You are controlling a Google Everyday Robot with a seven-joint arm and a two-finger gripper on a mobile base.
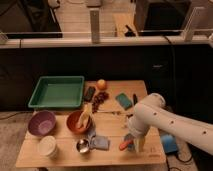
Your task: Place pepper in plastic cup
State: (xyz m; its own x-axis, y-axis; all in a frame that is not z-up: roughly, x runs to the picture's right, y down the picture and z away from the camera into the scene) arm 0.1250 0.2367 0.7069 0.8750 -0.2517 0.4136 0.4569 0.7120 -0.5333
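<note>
"Risk from here?"

"Your carry runs across the counter (111,156) to the plastic cup (47,146) at the front left corner, past the blue cloth (100,142) and the metal cup (82,146) (both sit close to that line). Travel low and you clip them; a weak hold drops the pepper (125,145) short."

"Where is the pepper now?"

"Front right of the counter, right against the tool (133,141) on its cup-facing side. Whether your tool holds it, I cannot tell."
</note>
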